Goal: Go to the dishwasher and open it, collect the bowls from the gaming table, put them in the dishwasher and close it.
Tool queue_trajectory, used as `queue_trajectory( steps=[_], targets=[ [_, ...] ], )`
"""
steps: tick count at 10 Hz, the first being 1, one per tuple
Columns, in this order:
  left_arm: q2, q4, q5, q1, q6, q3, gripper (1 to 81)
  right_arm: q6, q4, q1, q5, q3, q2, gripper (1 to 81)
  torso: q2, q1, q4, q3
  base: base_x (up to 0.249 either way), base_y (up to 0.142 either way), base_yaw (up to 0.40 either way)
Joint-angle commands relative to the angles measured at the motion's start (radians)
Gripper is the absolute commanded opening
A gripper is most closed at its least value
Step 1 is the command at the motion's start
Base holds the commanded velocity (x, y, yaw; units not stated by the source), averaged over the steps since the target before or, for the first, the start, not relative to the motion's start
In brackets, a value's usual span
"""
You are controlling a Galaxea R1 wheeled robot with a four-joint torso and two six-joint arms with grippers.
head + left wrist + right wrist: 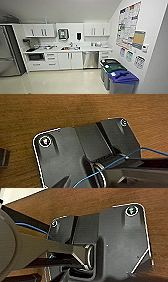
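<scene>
The head view looks across a small kitchen with a pale floor [57,82]. The dishwasher [90,59] sits under the worktop [85,49] toward its right end, its steel front shut, with white cabinet doors [70,60] just to its left and a narrow stack of drawers [104,55] on its right. A sink [66,48] with a tap is let into the worktop near the middle, and small items crowd the left end above a dark oven opening [36,57]. White wall cupboards [40,30] hang above, with a dispenser [63,34] between them. A tall steel fridge [8,51] stands at the far left. Along the right wall three bins stand in a row, the nearest with a blue lid [123,76], the next with a green lid [115,67], below a board of posters [128,23]. Both wrist views show dark robot plates over a brown wood-grain surface [62,111], with a thin blue cable [112,164] crossing the left one. Whether either gripper is open or closed cannot be told from these views, nor whether it has hold of anything.
</scene>
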Motion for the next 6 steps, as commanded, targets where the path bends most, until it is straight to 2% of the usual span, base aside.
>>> queue_trajectory(
  steps=[1, 6],
  targets=[
    [-0.023, 0.012, 0.045, -0.056, -0.001, 0.007, 81.1, -0.003, -0.015, 0.045, -0.041, 0.018, -0.021, 81.1, 0.000, 0.000, 0.000, 0.000, 0.250, 0.000, 0.000],
    [-0.024, 0.012, 0.045, -0.050, -0.001, 0.007, 81.1, -0.004, -0.016, 0.046, -0.042, 0.019, -0.019, 81.1, 0.000, -0.001, 0.000, 0.000, 0.198, 0.000, 0.000]
  ],
)
